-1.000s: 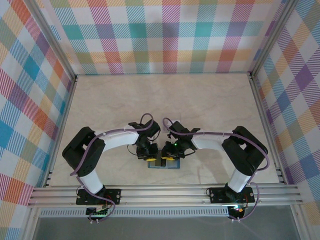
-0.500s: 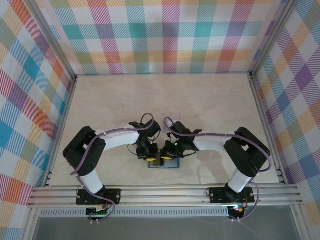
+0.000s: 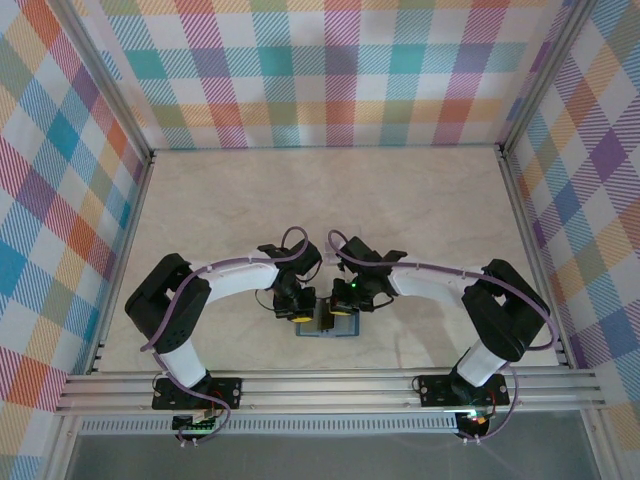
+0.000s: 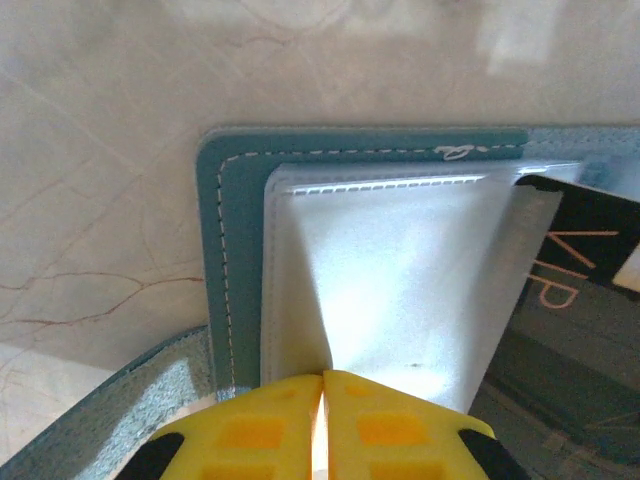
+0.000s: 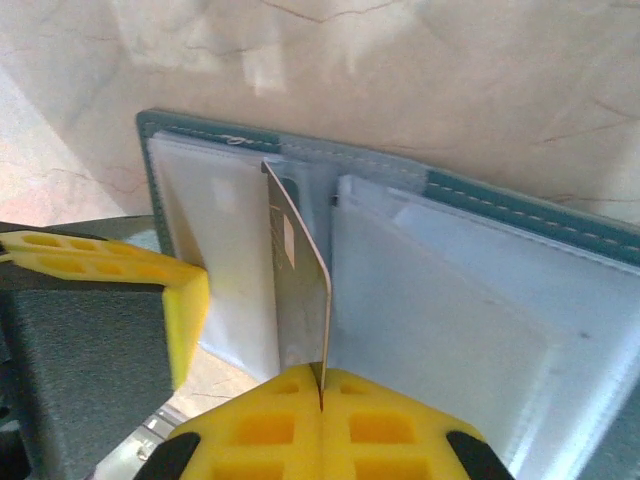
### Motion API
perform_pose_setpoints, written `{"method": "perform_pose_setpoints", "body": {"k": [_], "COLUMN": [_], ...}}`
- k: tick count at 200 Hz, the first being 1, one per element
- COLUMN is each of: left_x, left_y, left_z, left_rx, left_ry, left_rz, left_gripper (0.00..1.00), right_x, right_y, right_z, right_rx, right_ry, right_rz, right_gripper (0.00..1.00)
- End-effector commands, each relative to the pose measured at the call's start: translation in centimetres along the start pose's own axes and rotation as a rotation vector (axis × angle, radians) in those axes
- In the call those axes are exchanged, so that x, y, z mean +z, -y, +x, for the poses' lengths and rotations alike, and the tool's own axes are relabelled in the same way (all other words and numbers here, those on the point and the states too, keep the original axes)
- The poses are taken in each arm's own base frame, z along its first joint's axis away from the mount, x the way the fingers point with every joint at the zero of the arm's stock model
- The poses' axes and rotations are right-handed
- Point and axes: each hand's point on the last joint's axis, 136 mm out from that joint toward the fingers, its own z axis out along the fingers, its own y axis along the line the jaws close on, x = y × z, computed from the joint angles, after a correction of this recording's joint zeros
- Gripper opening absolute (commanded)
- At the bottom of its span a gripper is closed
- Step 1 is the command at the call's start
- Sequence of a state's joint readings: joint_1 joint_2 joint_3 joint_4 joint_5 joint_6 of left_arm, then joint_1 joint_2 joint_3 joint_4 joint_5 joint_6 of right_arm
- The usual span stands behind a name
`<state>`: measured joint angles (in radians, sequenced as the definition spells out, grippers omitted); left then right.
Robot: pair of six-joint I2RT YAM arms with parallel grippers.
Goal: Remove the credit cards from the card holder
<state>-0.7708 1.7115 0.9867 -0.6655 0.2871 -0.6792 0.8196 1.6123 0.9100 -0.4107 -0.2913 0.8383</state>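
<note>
The dark credit card (image 5: 300, 285) stands on edge in the open card holder (image 5: 450, 300) on the table (image 5: 400, 60), pinched by the right gripper (image 5: 320, 385) (newly closed). The left wrist view adds the left gripper (image 4: 322, 382) clamped on the holder's clear pocket (image 4: 400, 270).

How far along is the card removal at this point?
Done: the card holder lies open on the table. In hand: the left gripper is shut on its clear sleeve, and the right gripper is shut on the edge of a card that stands tilted up among the pockets. Left: drawing that card clear of the holder, setting it down, then any other card.
</note>
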Motion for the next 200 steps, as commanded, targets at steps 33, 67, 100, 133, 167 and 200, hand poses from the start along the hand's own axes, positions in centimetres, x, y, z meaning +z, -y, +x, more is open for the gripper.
{"method": "perform_pose_setpoints", "body": {"k": [33, 67, 100, 133, 167, 200], "left_x": [1.7, 0.5, -0.9, -2.6, -3.9, -4.8], "left_y": [-3.4, -2.5, -2.0, -1.8, -2.4, -3.1], "left_z": [1.6, 1.3, 1.0, 0.5, 0.1, -0.2], "left_rx": [-0.023, -0.021, -0.021, -0.027, -0.048, -0.069], "left_ry": [-0.042, -0.008, 0.034, 0.088, 0.127, 0.147], "left_rz": [-0.124, -0.086, -0.067, -0.053, -0.032, -0.008], "left_gripper": [0.13, 0.14, 0.15, 0.16, 0.16, 0.17], "right_x": [-1.3, -1.7, -2.8, -4.6, -6.9, -8.7], "right_y": [2.3, 1.4, -0.4, -1.6, -2.1, -2.6], "right_z": [0.8, 0.6, 0.3, -0.4, -1.2, -2.9], "right_rx": [-0.012, -0.022, -0.05, -0.111, -0.29, -0.568], "right_ry": [-0.009, 0.002, 0.041, 0.1, 0.151, 0.199], "right_rz": [0.155, 0.12, 0.038, 0.009, 0.053, 0.126], "right_gripper": [0.02, 0.01, 0.0, 0.0, 0.0, 0.0]}}
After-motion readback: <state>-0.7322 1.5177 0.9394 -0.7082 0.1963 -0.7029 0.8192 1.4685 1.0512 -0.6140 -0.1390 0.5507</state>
